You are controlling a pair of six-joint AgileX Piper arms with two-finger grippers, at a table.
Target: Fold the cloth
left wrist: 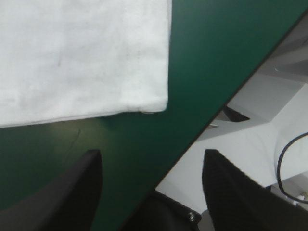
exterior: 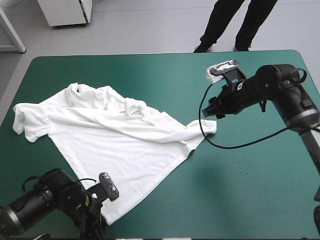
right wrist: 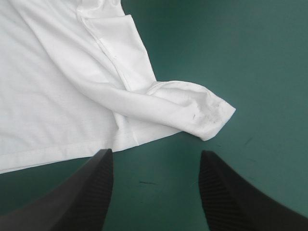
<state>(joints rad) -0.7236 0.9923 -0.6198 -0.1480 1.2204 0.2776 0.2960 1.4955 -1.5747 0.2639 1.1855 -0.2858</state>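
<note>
T-shirt (exterior: 115, 140) lies askew, hem corner toward near edge

We see a glossy black left arm (exterior: 42, 200) of rounded drum-shaped joints, a matching right arm (exterior: 280, 90) with a grey metal band (exterior: 304, 119), broad black fin-shaped fingers (right wrist: 72, 192) on right gripper (right wrist: 155, 151) and left gripper (left wrist: 151, 153), a small silver screw (left wrist: 192, 216) at the latter's base

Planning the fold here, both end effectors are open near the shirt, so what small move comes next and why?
Probably ease the right end effector forward onto the bunched tip of the T-shirt and pinch it: it is open, holding nothing, and that tip lies just ahead.
</note>
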